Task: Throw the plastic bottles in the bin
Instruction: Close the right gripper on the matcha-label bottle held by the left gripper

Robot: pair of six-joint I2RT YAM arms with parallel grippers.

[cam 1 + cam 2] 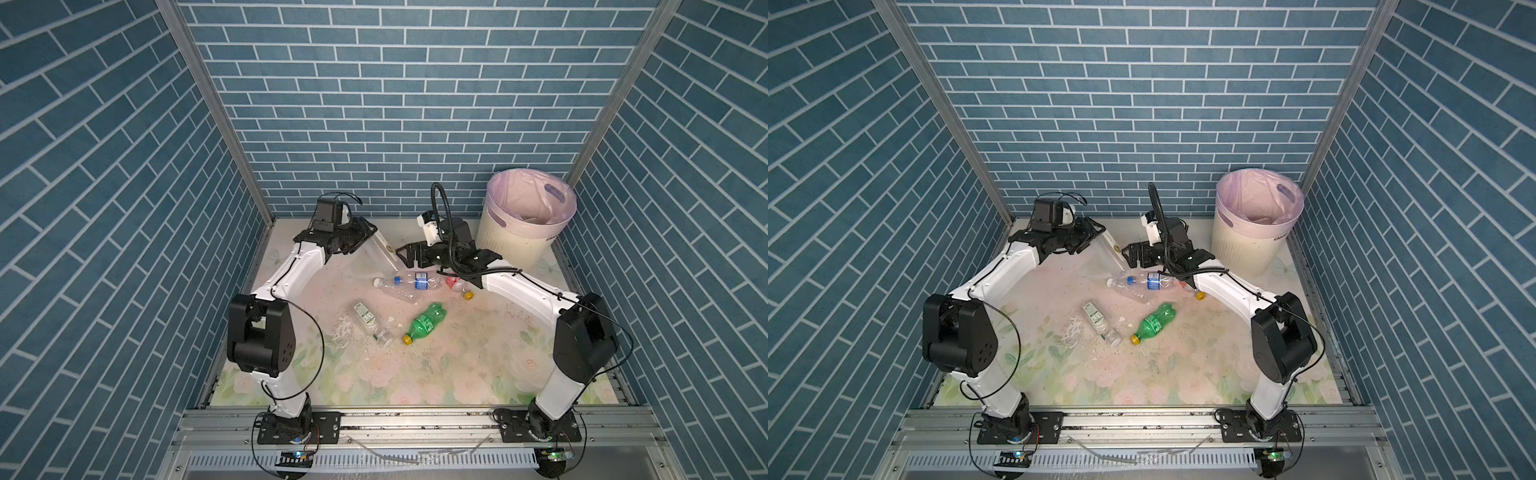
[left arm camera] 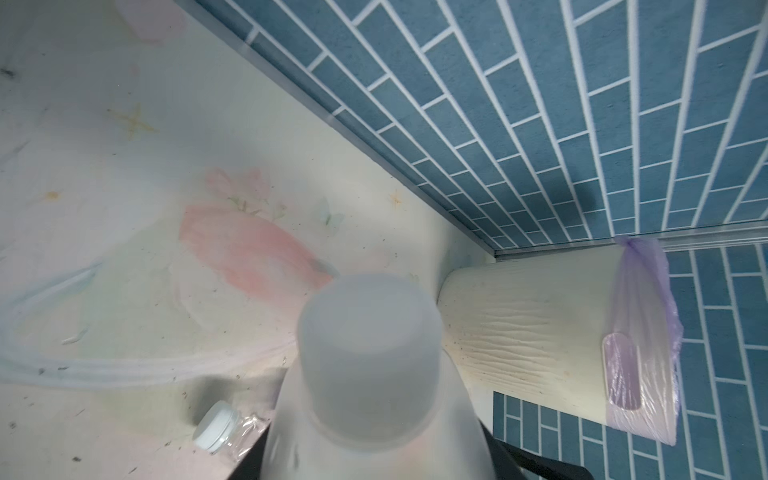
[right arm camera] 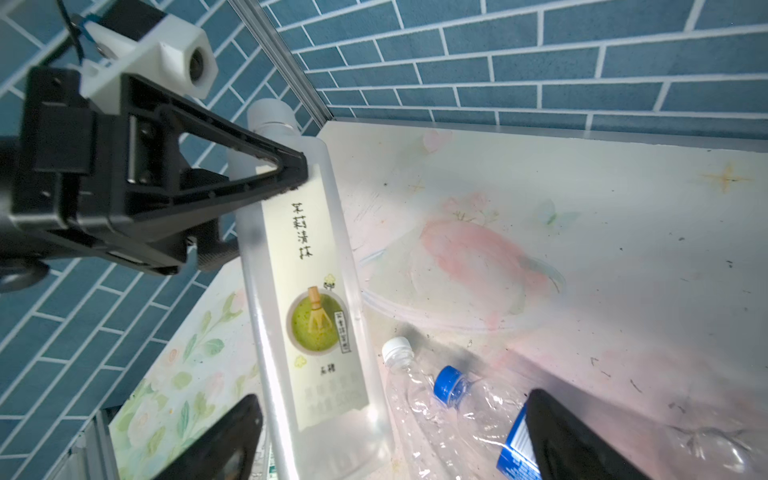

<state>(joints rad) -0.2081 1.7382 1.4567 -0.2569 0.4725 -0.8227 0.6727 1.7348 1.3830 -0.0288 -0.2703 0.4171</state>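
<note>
left claw (image 1: 370, 235) grips the frosted matcha-label bottle (image 3: 316, 291) below its cap, tilted near the worktop's (image 1: 457, 374) far edge; right claw (image 1: 404, 257) gapes wide just beside its base.

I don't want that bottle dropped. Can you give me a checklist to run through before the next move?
1. Left pincer shut on the frosted bottle near its cap: ok.
2. Right pincer open, fingers either side of that bottle's lower end: ok.
3. Held bottle's base clear of the crushed bottles underneath: cannot tell.
4. Bin upright, mouth unobstructed: ok.
5. Table cleared: not ok; the green bottle and others lie there.
</note>
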